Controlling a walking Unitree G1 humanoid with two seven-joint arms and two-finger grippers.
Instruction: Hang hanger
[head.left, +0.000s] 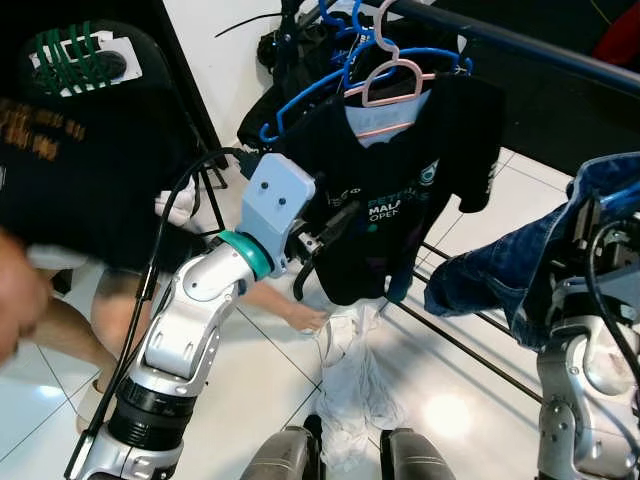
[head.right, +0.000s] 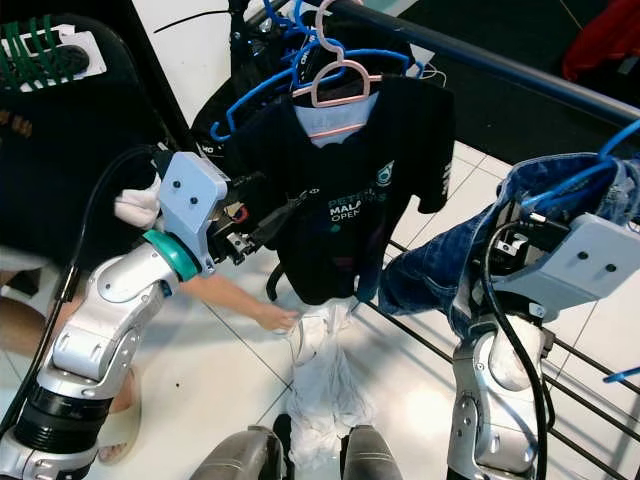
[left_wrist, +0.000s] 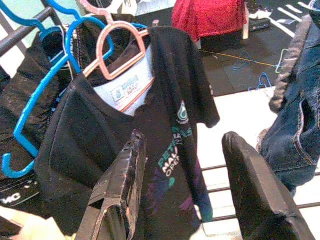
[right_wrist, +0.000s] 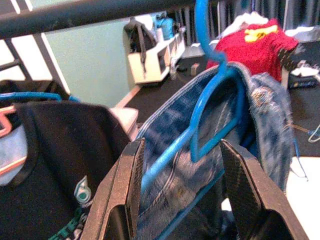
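Blue plastic hanger (right_wrist: 215, 100) carrying a pair of blue denim jeans (head.right: 440, 265) sits between my right gripper's (right_wrist: 182, 187) two black fingers, which stand wide apart on either side of it; I can't tell whether either pad touches it. Its hook rises toward the dark metal rail (right_wrist: 75, 15) just above, and I can't tell from here whether it is already over the bar. To my left on that rail hangs a black printed T-shirt (head.left: 385, 190) on a pink plastic hanger (head.left: 390, 80), close beside the jeans, so room on that side is tight. Further left, empty blue hangers (head.left: 300, 105) crowd against dark garments. My left gripper (left_wrist: 185, 190) hangs open in front of the black shirt, holding nothing. Below, a white cloth (head.left: 350, 385) lies on the white tiled floor (head.left: 470, 400), where a person's hand (head.left: 305, 318) reaches it.
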